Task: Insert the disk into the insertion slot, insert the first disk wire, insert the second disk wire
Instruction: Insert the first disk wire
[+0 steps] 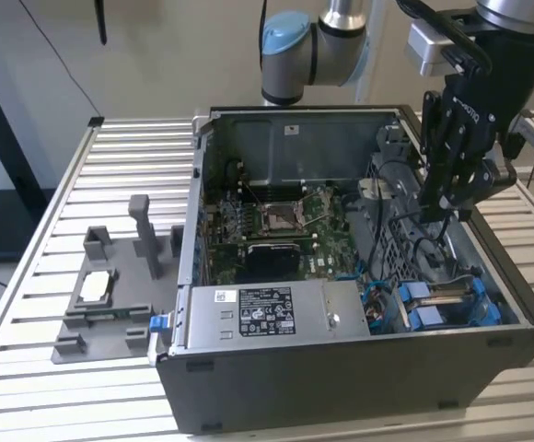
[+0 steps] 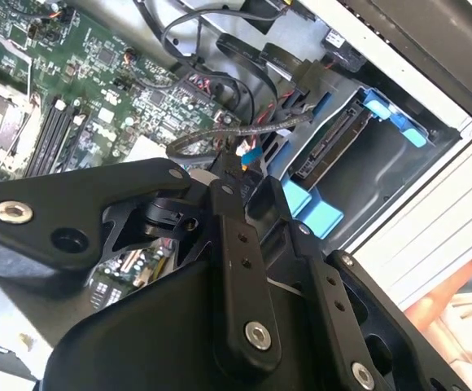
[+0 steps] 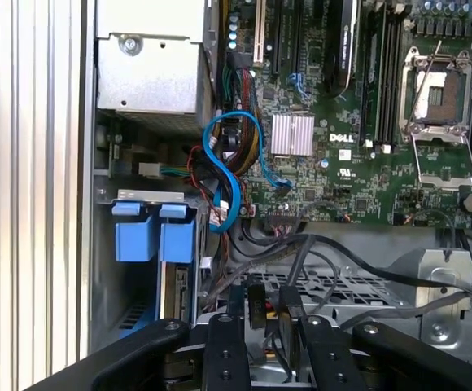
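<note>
The disk [image 1: 451, 304], silver-grey in its bright blue caddy, sits inside the insertion slot [image 1: 516, 318] at the case's front corner on the exterior view's right. Its blue tabs [image 3: 155, 232] and connector edge [image 2: 334, 142] show in the wrist views. My gripper [image 1: 442, 214] hangs inside the case above the perforated cage, a little behind the disk. Its fingers [image 3: 236, 326] are shut on a black connector of a disk wire [image 3: 260, 303]. The wire's sleeved cable [image 2: 220, 134] loops away from the fingertips [image 2: 244, 167] toward the motherboard.
A grey labelled power-supply box [image 1: 258, 313] lies along the case's front. The green motherboard [image 3: 366, 147] and a blue data cable [image 3: 228, 163] are nearby. Loose black cables [image 3: 358, 261] cross the cage. A grey fixture [image 1: 110, 295] stands on the slatted table at the exterior view's left.
</note>
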Controlling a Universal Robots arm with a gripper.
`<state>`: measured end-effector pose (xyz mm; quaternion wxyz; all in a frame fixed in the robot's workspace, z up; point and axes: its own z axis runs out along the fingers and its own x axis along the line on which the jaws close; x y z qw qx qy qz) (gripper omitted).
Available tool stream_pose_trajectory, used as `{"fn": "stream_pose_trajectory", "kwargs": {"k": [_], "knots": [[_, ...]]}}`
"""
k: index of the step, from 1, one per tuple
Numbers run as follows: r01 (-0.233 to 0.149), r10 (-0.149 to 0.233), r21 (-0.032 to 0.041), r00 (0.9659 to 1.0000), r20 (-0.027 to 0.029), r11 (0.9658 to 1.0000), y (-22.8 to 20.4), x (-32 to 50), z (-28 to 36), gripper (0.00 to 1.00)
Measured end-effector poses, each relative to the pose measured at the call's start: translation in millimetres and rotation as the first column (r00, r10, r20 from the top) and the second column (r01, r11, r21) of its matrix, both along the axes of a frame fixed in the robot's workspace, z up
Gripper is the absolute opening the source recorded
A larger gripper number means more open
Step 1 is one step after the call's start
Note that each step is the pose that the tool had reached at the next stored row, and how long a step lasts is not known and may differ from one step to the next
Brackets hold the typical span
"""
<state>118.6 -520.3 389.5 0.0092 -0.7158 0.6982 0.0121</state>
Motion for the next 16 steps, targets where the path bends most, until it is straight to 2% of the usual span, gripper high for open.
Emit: {"fn": "stream_pose_trajectory", "kwargs": {"k": [14,16], "knots": [[0.000,0.000,-0.0002,1.0000,0.0000,1.0000,0.0,-2.5,0.1,0.31],[0.000,0.000,-0.0001,1.0000,0.0000,1.0000,0.0,-2.5,0.1,0.29]]}}
